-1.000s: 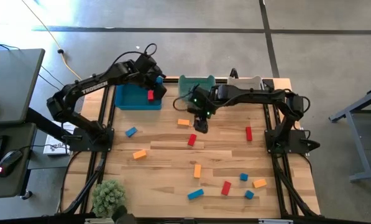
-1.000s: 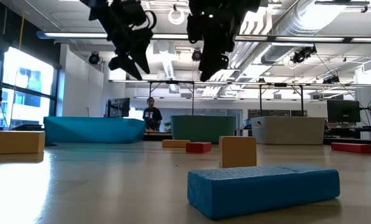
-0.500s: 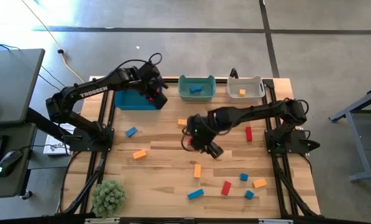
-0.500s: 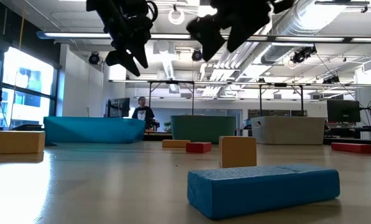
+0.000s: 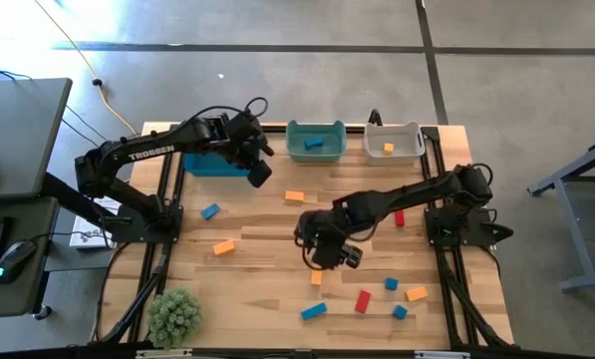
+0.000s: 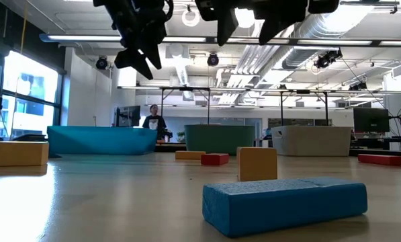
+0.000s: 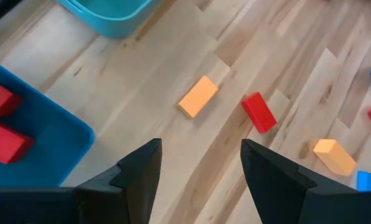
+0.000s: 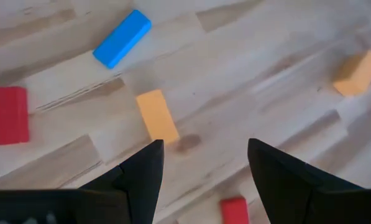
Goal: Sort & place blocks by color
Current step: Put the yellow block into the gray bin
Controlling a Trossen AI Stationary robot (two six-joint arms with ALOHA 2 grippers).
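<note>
Red, blue and orange blocks lie scattered flat on the wooden table (image 5: 267, 289). My right gripper (image 5: 335, 257) hangs open above the table's middle, over an orange bar (image 8: 157, 116), with a blue bar (image 8: 122, 38) and a red block (image 8: 7, 115) farther on. My left gripper (image 5: 260, 175) hangs open just past the blue bin's (image 5: 209, 162) right edge, above bare wood. Ahead of it lie an orange block (image 7: 198, 96) and a red block (image 7: 258, 112). Two red blocks (image 7: 4, 140) lie in the blue bin. Both grippers hold nothing.
A teal bin (image 5: 315, 141) holding a blue block and a white bin (image 5: 393, 143) holding an orange block stand along the far edge. More blocks lie near the front right (image 5: 400, 299) and on the left (image 5: 210, 210). A potted plant (image 5: 174, 317) sits at the near left corner.
My right gripper has swung from beside the teal bin toward the near edge, out over the table's middle, rolling about its own axis as it went. My left gripper has moved from above the blue bin toward the near edge. Both stayed open.
</note>
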